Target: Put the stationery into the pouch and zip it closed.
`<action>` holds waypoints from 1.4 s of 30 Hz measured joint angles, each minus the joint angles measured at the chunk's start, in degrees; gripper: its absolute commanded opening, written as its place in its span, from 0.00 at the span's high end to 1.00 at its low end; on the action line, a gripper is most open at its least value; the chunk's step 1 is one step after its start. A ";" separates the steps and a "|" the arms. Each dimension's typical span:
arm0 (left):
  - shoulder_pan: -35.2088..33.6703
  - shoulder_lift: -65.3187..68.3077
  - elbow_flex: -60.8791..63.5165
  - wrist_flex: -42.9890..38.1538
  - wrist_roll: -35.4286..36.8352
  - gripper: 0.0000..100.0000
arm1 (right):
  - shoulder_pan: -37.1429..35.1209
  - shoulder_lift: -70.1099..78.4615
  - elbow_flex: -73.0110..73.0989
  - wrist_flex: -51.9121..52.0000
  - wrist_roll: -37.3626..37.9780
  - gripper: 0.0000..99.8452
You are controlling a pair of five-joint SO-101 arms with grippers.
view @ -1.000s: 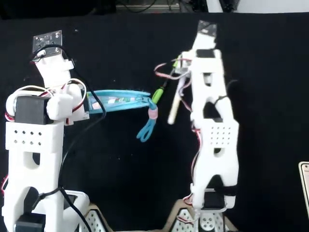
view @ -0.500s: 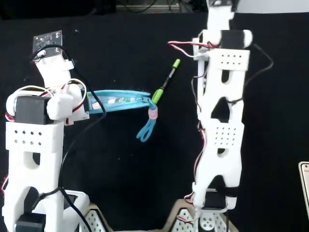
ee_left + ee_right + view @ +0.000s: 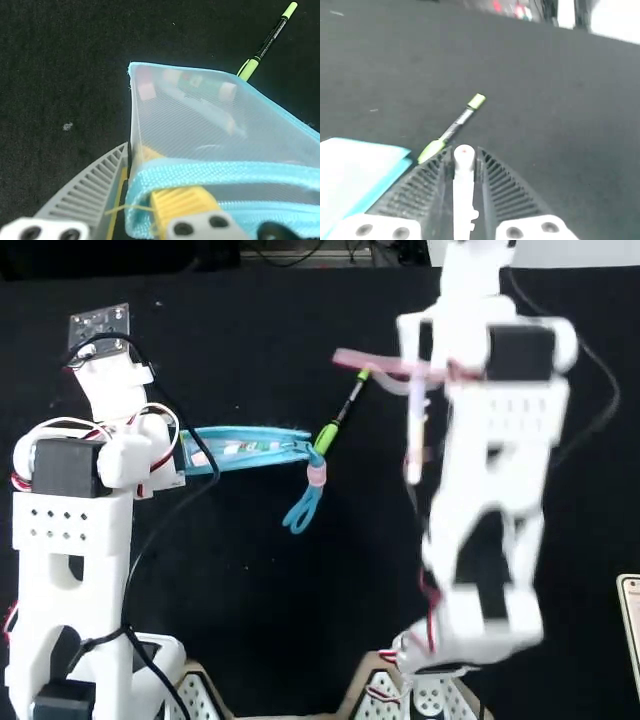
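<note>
Across the black cloth-covered table [image 3: 250, 620]: both arms rise from the 6 o'clock edge. The work sits between 9 and 1 o'clock of centre.
Left gripper [image 3: 183, 463]: clamped on the 9 o'clock end of the pouch. I judge this is an anchor, so the bag cannot slide while things are pushed in from the other end.
Right gripper [image 3: 463, 167]: closed on the white pen, held off the table near 1 o'clock. I take this as the carry position before lining the pen up with the mouth.
Translucent mesh pouch with light-blue trim [image 3: 245, 448]: held up off the table by one end, with its long axis running 9 to 3 o'clock and its mouth facing 3 o'clock, toward the right arm. Pale and reddish items show through the mesh in the left wrist view [image 3: 200, 125], so some of the loading looks done. The zip is not yet closed, as I read it.
White plastic pen [image 3: 414, 445]: gripped along the line of the fingers with its end poking out ahead [image 3: 463, 155], which suits an end-first push.
Slim black pen with lime-green ends [image 3: 340, 420]: rests on the table, slanting toward 1 o'clock from the pouch mouth. One green end touches that corner, but I cannot tell whether it is inside.
Light-blue loop with a pink bead [image 3: 305, 505]: trails toward 6 o'clock from the mouth. It is probably the zip pull, and it is free to be grabbed.
</note>
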 measured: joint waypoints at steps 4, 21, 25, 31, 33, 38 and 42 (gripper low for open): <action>0.00 0.00 0.00 0.00 0.00 0.97 | -6.68 -18.11 10.11 -0.26 0.00 0.99; 0.00 0.00 0.00 0.00 0.00 0.97 | -29.54 -56.44 40.26 -40.79 -10.29 0.99; 0.00 0.00 0.00 0.00 0.00 0.97 | -30.15 -57.67 51.60 -51.08 -10.37 0.99; 0.00 0.00 0.00 0.00 0.00 0.97 | -30.33 -57.85 60.75 -58.02 -10.37 0.99; 0.00 0.00 0.00 0.00 0.00 0.97 | -30.33 -57.85 61.01 -58.37 -10.37 0.99; 0.00 0.00 0.00 0.00 0.00 0.97 | -30.33 -58.11 62.86 -58.37 -10.37 0.99; 0.00 0.00 0.00 0.00 0.00 0.97 | -30.42 -58.02 69.01 -58.81 -10.37 0.99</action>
